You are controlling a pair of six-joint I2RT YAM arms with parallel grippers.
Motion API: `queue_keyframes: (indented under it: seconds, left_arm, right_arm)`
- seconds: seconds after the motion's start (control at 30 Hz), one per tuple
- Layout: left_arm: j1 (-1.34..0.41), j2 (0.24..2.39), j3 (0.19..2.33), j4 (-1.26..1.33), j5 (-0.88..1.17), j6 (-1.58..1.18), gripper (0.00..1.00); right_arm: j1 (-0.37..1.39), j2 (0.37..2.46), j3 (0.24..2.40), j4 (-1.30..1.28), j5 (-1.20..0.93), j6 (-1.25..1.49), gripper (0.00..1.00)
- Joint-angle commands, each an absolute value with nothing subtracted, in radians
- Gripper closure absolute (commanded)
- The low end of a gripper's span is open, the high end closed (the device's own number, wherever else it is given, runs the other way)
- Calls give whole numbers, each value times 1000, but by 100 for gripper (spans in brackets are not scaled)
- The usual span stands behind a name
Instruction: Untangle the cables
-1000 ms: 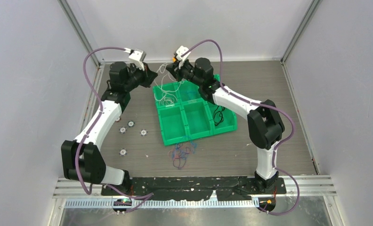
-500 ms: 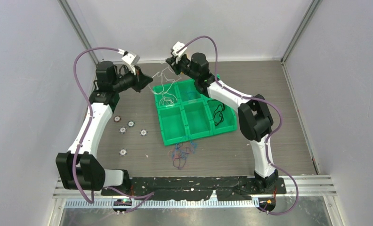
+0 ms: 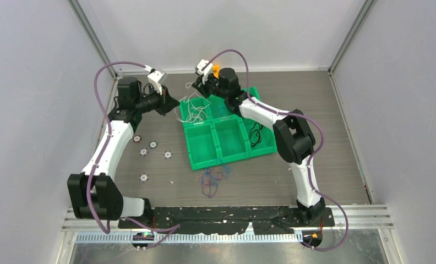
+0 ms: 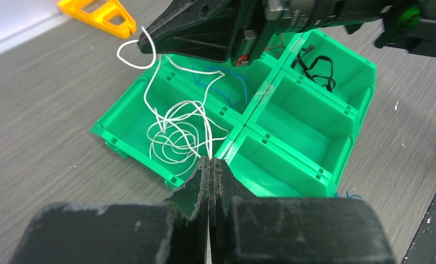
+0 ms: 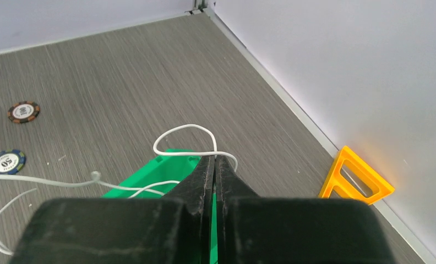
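Left claw (image 4: 210,162) is pinched tight on a strand of the white cables (image 4: 177,129). Right claw (image 5: 214,159) is likewise clamped, with a white loop poking past its tips. Over the last second the claws have drawn somewhat apart. The white tangle now hangs strung between them, over the green tray (image 4: 364,82) compartment just ahead of the left claw. Pull-apart looks under way, knot not free yet.

Left wrist view shows the snarled coil, plus blue cable (image 4: 232,96) and black cable (image 4: 315,66) in compartments beyond. Right wrist view shows the loop, chips (image 5: 23,111) to its left, orange triangle (image 5: 356,179) to its right. Overhead alone shows a mixed-colour bundle (image 3: 213,179) lying well nearer the arm bases than both claws.
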State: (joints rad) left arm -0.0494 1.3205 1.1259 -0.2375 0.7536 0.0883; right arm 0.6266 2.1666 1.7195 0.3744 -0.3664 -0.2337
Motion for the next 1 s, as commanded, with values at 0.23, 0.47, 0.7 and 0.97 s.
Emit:
queue_keyframes:
  seconds: [0.23, 0.47, 0.7, 0.97]
  left_arm:
    - [-101, 1561, 1238, -157, 572, -111, 100]
    - [-109, 1710, 1318, -253, 521, -229, 100]
    - [-164, 1890, 1442, -320, 482, -341, 100]
    - [-243, 2031, 1616, -520, 246, -392, 100]
  right_arm:
    - [632, 2170, 1705, 295, -378, -319, 95]
    - [632, 2141, 1691, 239, -468, -264, 95]
    - [630, 2042, 1602, 242, -506, -223, 94]
    - [617, 1967, 1581, 168, -533, -226, 53]
